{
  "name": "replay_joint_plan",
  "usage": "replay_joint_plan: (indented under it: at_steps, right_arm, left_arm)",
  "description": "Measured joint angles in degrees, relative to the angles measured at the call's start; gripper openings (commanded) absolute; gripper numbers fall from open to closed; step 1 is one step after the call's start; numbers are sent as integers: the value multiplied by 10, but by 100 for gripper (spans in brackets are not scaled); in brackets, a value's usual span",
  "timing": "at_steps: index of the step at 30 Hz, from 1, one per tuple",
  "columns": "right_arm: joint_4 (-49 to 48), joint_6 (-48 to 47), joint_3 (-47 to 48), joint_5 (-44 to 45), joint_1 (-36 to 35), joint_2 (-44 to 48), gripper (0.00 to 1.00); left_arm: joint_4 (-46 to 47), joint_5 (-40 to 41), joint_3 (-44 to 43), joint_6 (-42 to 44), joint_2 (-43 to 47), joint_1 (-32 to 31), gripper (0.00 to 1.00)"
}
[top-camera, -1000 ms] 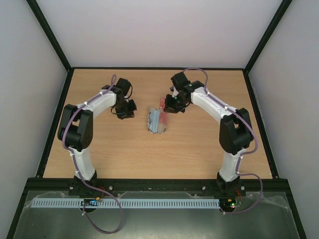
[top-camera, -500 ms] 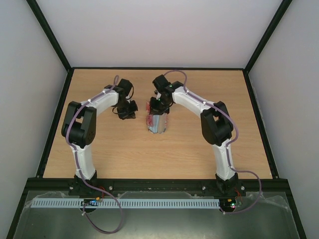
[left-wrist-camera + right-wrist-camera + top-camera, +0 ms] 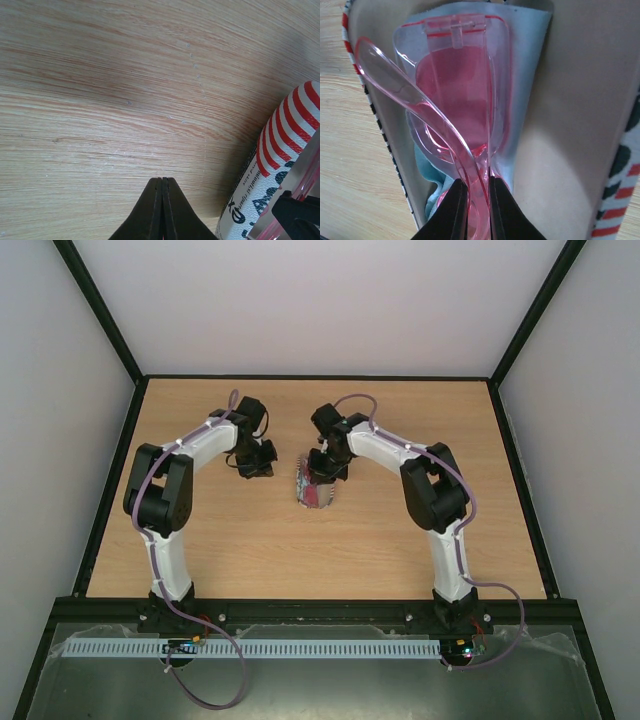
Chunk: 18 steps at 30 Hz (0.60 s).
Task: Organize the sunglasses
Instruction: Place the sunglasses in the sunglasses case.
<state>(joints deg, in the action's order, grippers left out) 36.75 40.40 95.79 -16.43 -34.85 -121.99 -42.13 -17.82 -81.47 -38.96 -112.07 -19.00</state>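
The light, likely brittle sunglasses (image 3: 462, 82) are pinched at one temple by the right claw (image 3: 474, 192). The left claw (image 3: 162, 185) is pressed together.

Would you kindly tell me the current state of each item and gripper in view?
Stars-and-stripes oblong case: open.
Light-blue square cloth: lying inside the case.
Translucent pink-red plastic sunglasses: in the case on the cloth, temple arm pinched.
Right gripper: shut on the sunglasses.
Left gripper: shut, empty.
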Motion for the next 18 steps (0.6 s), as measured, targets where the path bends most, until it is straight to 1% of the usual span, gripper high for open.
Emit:
replay_joint_plan:
  at_steps: [7, 18]
  right_arm:
    - [-10, 0, -5, -5, 8, 2, 1]
    - [-11, 0, 51, -12, 8, -21, 1]
  left_arm:
    - [0, -2, -4, 0, -8, -3, 2]
    - [1, -8, -25, -2, -32, -29, 2]
